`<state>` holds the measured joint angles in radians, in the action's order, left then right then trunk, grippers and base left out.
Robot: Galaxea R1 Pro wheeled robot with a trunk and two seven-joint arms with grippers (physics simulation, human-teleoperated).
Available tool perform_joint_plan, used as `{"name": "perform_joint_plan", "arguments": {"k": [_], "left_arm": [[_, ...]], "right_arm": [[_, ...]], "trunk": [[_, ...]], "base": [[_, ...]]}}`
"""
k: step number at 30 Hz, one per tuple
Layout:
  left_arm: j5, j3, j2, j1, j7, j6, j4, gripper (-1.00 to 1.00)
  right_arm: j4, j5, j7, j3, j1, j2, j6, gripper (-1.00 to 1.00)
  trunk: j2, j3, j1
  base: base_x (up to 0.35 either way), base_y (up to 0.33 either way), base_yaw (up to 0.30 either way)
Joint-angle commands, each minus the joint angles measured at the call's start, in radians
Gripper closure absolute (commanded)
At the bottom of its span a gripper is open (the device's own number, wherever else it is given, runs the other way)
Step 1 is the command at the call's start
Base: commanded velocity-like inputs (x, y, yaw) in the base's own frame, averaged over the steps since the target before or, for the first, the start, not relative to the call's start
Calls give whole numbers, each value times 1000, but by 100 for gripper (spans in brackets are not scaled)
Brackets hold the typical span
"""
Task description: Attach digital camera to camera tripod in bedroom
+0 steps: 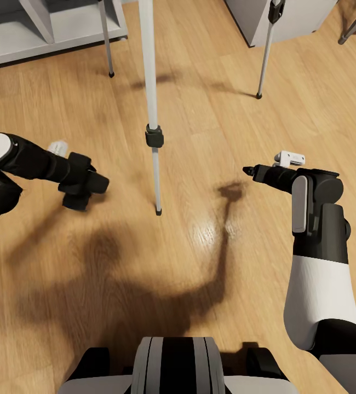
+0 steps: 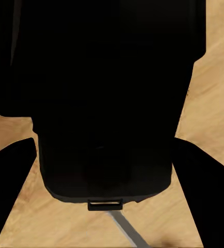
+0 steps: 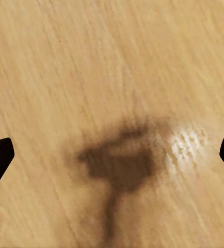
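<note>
Camera (image 2: 104,103) sits clamped in my left gripper (image 1: 85,189) at frame left, tripod leg (image 1: 154,137) centre; my right gripper (image 3: 112,155) gapes wide, empty.

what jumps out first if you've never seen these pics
The camera tripod dominates: a silver-white leg with a black collar plants on the wood floor dead centre, two more legs spread behind. The left gripper holds a black block, the digital camera, beside that leg. The right gripper hangs empty over its own dark shadow.

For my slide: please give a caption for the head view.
Left gripper holds camera beside tripod on wood floor.
</note>
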<state>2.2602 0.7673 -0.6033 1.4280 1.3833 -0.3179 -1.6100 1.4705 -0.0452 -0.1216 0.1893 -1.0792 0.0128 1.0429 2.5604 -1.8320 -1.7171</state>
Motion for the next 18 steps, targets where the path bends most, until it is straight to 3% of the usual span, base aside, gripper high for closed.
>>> {"name": "perform_joint_plan", "arguments": {"k": [1, 3, 4, 5, 6, 11, 12, 18], "left_arm": [[-5, 4, -6, 2, 0, 56, 0, 100], [-12, 4, -14, 4, 0, 153, 0, 100], [-12, 4, -14, 4, 0, 153, 0, 100], [-21, -1, -30, 3, 1, 238, 0, 100], [-21, -1, -30, 3, 1, 238, 0, 100], [-32, -10, -92, 7, -2, 481, 0, 100], [-32, -10, -92, 7, -2, 481, 0, 100], [-36, -20, -112, 9, -4, 731, 0, 100]], "right_arm": [[1, -4, -1, 2, -1, 1, 4, -100], [1, -4, -1, 2, -1, 1, 4, -100], [1, -4, -1, 2, -1, 1, 4, -100], [1, -4, -1, 2, -1, 1, 4, -100], [1, -4, -1, 2, -1, 1, 4, -100], [1, -4, -1, 2, -1, 1, 4, -100], [1, -4, -1, 2, -1, 1, 4, -100], [1, -4, -1, 2, -1, 1, 4, -100]], "trunk": [[0, -1, 0], [0, -1, 0], [0, -1, 0], [0, -1, 0], [0, -1, 0], [0, -1, 0], [0, -1, 0], [0, -1, 0]], "base": [[0, 0, 0], [0, 0, 0], [0, 0, 0], [0, 0, 0], [0, 0, 0], [0, 0, 0], [0, 0, 0], [0, 0, 0]]}}
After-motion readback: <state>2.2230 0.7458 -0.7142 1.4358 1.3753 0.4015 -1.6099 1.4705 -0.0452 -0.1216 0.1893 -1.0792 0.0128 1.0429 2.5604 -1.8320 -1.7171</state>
